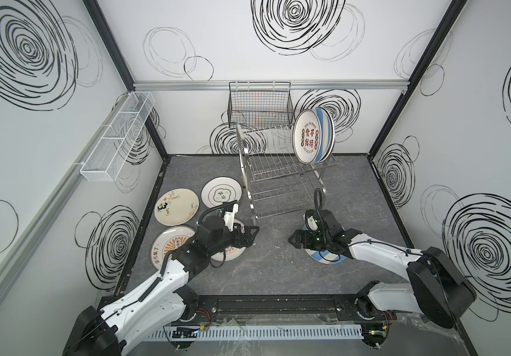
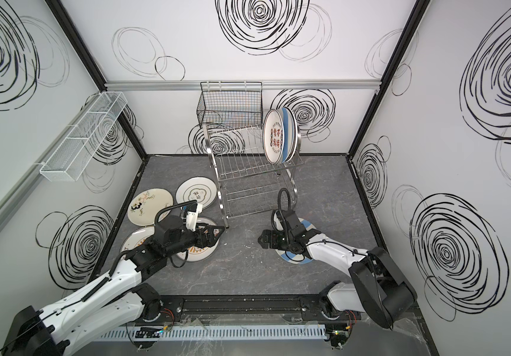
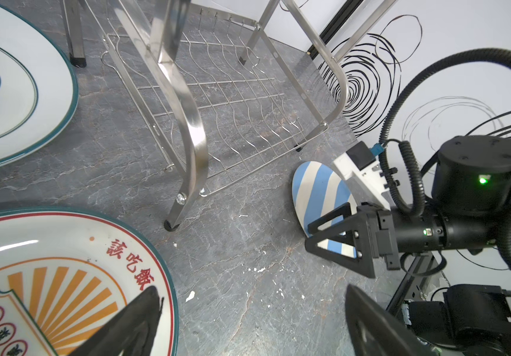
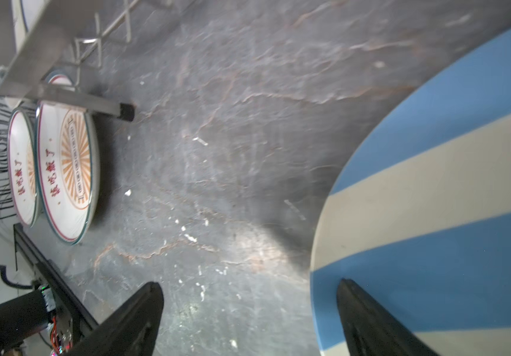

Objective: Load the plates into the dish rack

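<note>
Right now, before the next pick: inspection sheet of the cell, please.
Surface: grey marbled tabletop, small white flecks.
Job's things: dish rack holds racked plates upright, upper tier; lying flat: blue-striped plate, two sunburst plates, green-rimmed plate, cream printed plate.
Clutter: nothing seen.
Grippers: left gripper open over a sunburst plate's rim; right gripper open over the blue-striped plate's rim; both empty.
Cables: black conduit loops at both wrists, no snag seen.
Surroundings: black wire basket, white mesh basket on swirl-printed walls.
</note>
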